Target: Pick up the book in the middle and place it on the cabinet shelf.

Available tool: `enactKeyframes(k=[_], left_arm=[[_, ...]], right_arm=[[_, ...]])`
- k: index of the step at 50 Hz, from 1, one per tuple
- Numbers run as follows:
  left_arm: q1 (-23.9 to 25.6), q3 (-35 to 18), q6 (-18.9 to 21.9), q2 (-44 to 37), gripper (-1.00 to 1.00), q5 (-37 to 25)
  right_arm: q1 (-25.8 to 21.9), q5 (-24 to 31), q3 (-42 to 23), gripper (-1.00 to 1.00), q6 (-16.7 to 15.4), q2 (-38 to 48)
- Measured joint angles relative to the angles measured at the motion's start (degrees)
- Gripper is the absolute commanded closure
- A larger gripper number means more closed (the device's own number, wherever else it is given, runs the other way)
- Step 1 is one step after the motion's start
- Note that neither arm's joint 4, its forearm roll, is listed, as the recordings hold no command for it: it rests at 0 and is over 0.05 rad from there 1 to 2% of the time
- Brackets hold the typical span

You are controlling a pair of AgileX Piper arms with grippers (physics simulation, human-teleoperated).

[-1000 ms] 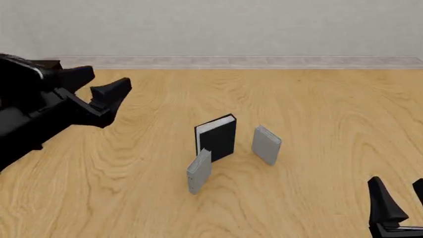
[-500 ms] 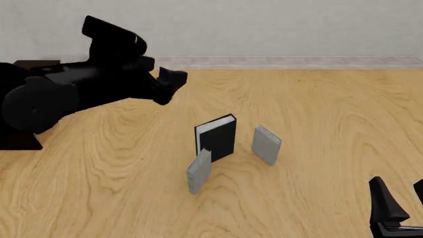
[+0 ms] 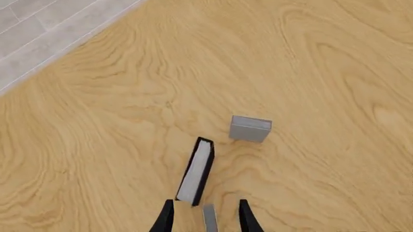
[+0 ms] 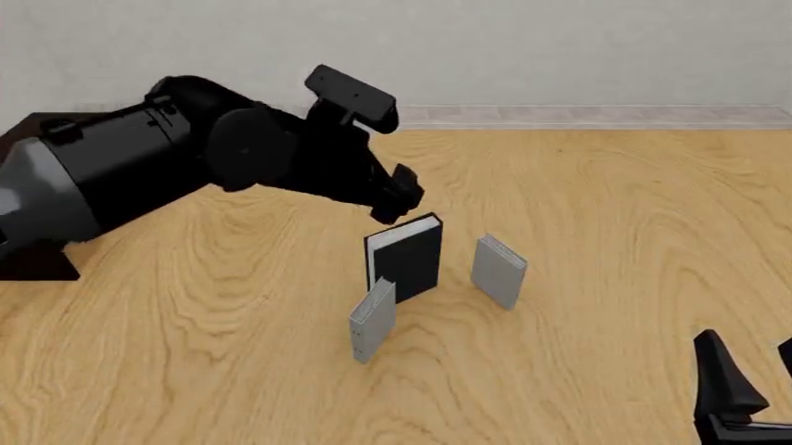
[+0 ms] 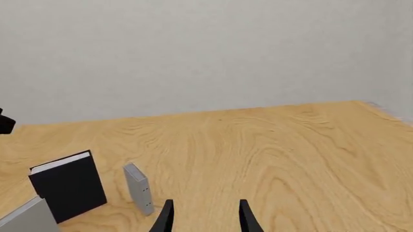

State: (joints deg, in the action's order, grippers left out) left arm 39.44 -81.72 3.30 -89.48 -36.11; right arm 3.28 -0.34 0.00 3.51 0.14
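Observation:
The black book (image 4: 406, 259) with white page edges stands upright in the middle of the wooden table, also seen as the book (image 3: 197, 171) and the book (image 5: 67, 186). My left gripper (image 4: 403, 195) hovers just above and behind its top edge, open (image 3: 205, 220) with nothing held. Over at the front right corner my right gripper (image 4: 755, 375) is low, open (image 5: 205, 216) and empty. The dark cabinet shelf (image 4: 35, 263) sits at the far left, mostly hidden behind my left arm.
Two small grey books stand beside the black one: one (image 4: 373, 320) in front and to its left, one (image 4: 499, 271) to its right. The right-hand grey book (image 3: 250, 128) also shows in the left wrist view. A pale wall runs along the table's far edge.
My left arm has swung from the far left toward the centre and come down, bringing its gripper over the black book. The books and the right gripper have not moved.

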Motion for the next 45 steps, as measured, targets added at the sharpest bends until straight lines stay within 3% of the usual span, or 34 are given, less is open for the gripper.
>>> enactKeyframes(k=[24, 45], left_arm=[[-3.8, -15.9, 8.5, -13.7, -1.00, -10.1], [-2.7, -16.8, 10.4, -18.8, -1.00, -10.0]], right_arm=[[0.6, -2.0, 0.0, -1.00, 0.2, 2.0], [0.8, -13.4, 0.0, -1.00, 0.6, 13.6]])
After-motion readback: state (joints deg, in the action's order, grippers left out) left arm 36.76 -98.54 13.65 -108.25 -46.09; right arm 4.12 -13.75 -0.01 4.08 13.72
